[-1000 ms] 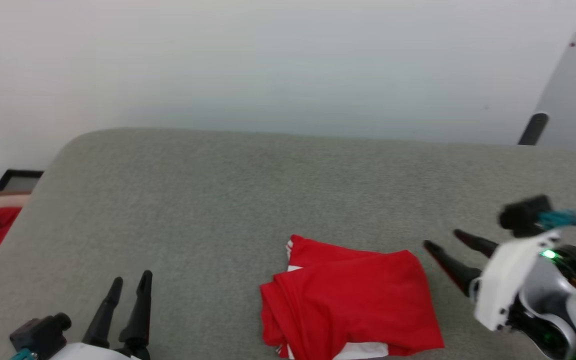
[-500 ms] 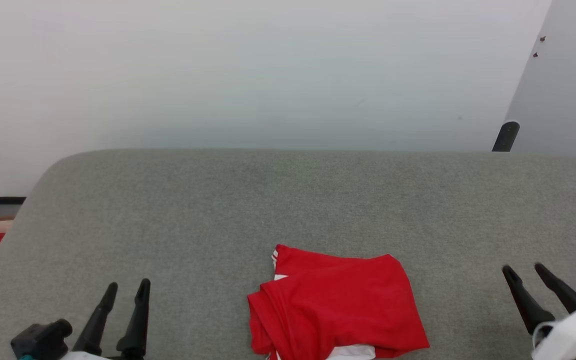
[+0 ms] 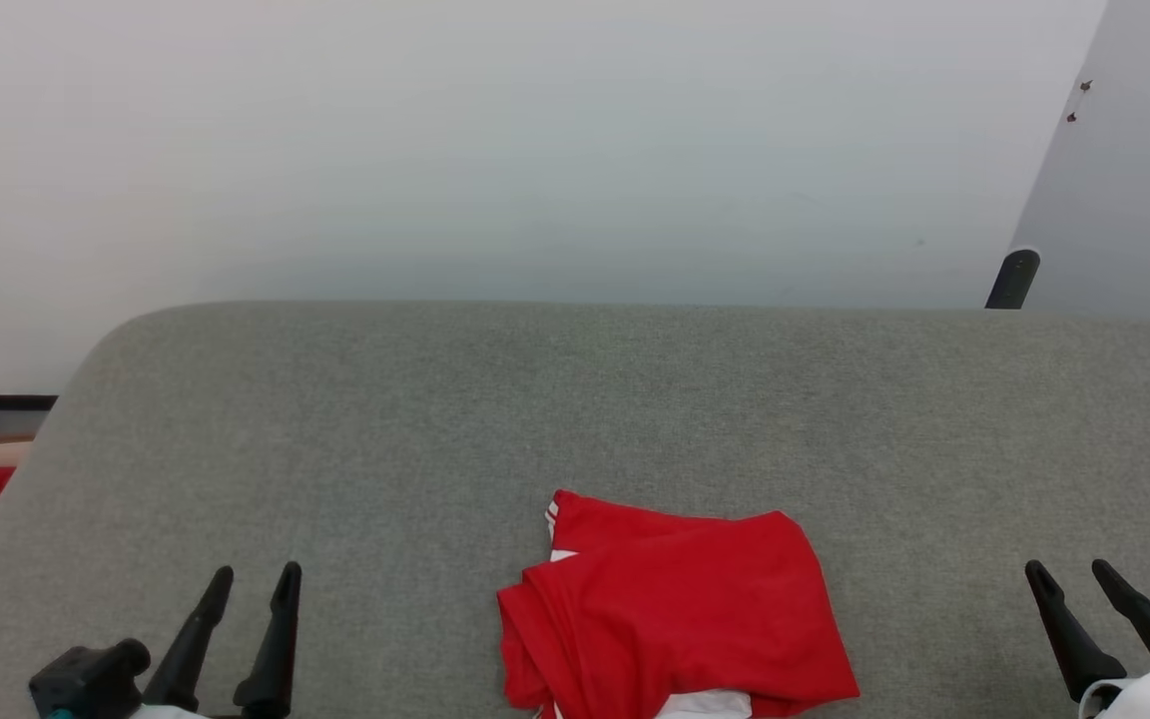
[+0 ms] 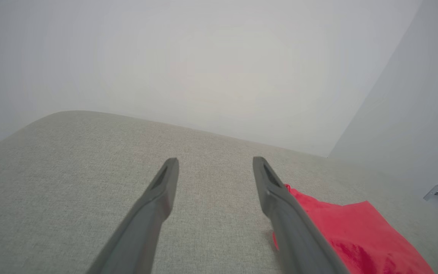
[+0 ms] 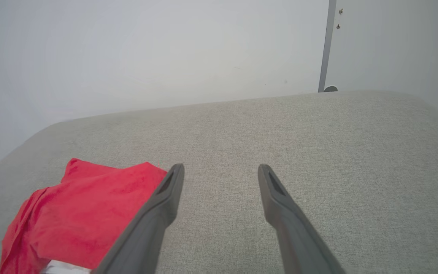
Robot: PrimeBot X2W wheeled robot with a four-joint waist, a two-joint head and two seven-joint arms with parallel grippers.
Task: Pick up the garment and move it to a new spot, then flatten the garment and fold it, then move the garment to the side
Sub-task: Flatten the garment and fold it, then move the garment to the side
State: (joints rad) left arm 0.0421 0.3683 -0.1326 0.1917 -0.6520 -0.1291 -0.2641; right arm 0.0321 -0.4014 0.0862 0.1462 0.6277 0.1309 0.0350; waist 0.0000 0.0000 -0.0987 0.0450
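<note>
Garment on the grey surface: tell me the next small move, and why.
Probably bring the right gripper toward the right edge of the garment to grip it and shift it aside. It lies folded on the grey surface; this and the left gripper stand open, apart from it.

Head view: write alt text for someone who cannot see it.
A folded red garment with white trim lies on a grey fabric surface. The open left gripper and open right gripper sit apart from it, one on each side.
</note>
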